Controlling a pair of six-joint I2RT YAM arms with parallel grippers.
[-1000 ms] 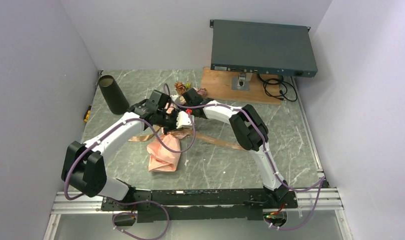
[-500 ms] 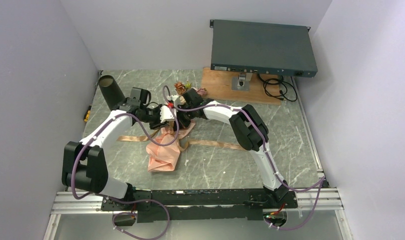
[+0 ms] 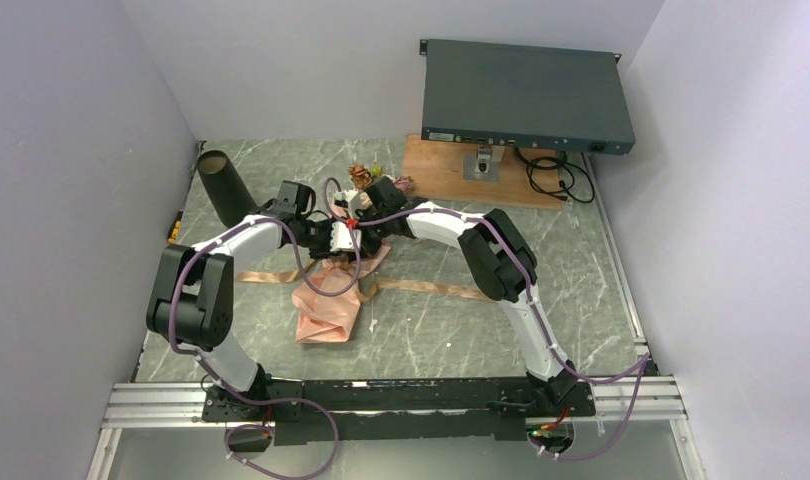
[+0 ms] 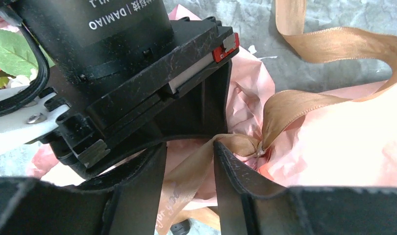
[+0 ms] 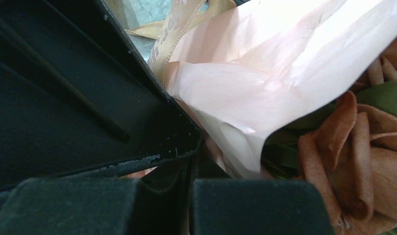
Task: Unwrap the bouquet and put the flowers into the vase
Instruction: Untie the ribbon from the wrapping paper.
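Top view: the left tool (image 3: 343, 243), clamped a second ago, is now spread beside the right tool (image 3: 359, 226) over the bouquet (image 3: 331, 290) mid-desk (image 3: 581, 290); the vase (image 3: 221, 185) is left well apart.

Left wrist: the tan ribbon (image 4: 314, 44) is released, lying slack between parted fingers.

Right wrist: the pink paper (image 5: 265, 73) is pinched by fingers pressed together, and the roses (image 5: 353, 147) are judged not yet freed.

At eleven o'clock in my left wrist view, white letters read "DAMIAO" on the black motor (image 4: 108, 27) of my other arm. At six o'clock, the ribbon (image 4: 173, 196) carries faint script I cannot read.
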